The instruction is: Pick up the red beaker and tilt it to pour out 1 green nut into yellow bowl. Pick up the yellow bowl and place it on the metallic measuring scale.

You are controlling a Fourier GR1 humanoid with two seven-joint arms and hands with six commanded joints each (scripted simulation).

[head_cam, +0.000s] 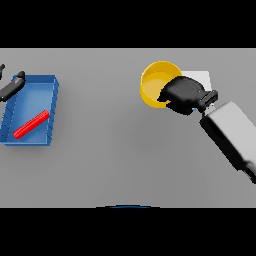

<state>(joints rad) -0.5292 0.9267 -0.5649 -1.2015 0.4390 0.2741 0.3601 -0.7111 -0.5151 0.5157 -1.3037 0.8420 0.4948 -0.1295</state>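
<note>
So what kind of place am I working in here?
Probably a lab-style test bench: a plain grey table with a yellow bowl, a blue tray holding a red beaker, and a pale scale behind the right hand.

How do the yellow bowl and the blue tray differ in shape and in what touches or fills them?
The bowl is round; the tray is rectangular. The right hand covers the bowl's right rim; the left hand shows at the tray's upper left corner. The tray holds the red beaker, lying down; the bowl's visible inside looks bare. Both are open-topped.
</note>
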